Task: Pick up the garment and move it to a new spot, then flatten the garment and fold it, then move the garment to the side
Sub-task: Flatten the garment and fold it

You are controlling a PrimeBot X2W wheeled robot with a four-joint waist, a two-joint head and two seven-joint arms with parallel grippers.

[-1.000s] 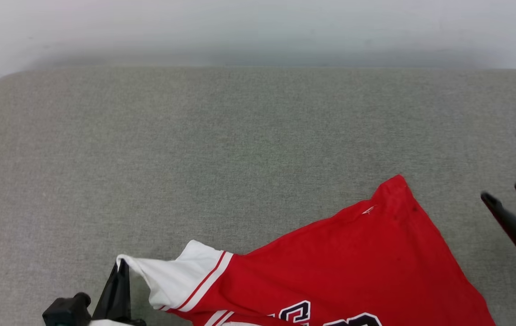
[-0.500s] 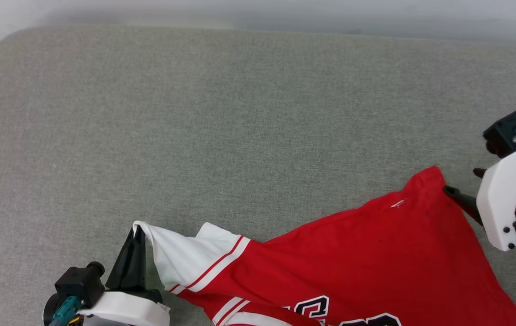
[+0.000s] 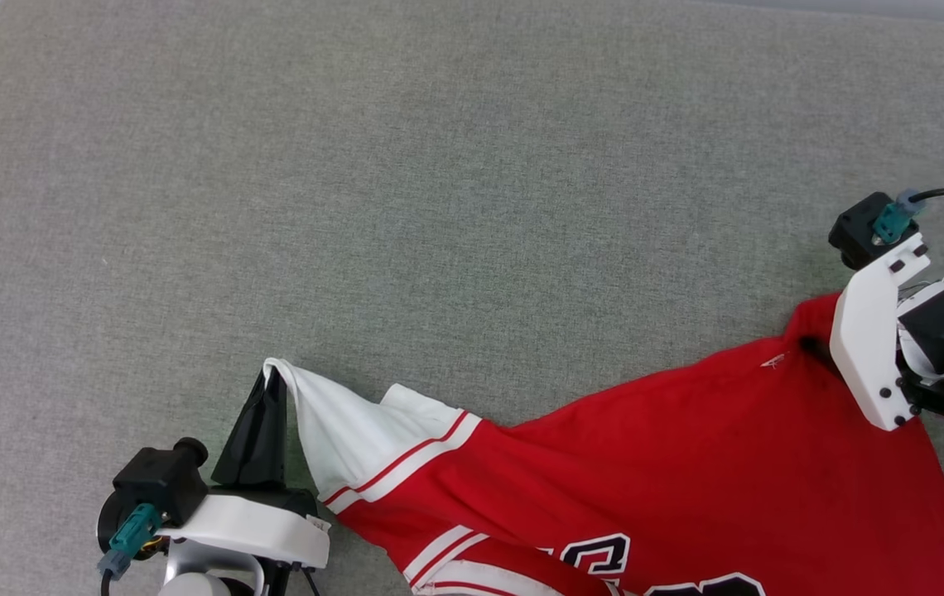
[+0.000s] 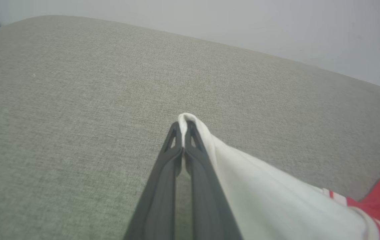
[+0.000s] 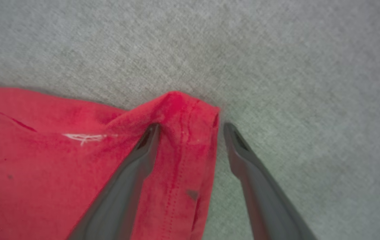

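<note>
Being pinched at its sleeve by the left gripper [image 4: 183, 125], the garment [image 3: 646, 463] is straddled by the wide-spread right gripper [image 5: 191, 126].

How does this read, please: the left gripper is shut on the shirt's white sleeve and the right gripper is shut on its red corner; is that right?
Not quite. The left gripper is shut on the white sleeve of the shirt, but the right gripper is open, not shut: the right wrist view shows its fingers spread either side of the red corner.
</note>
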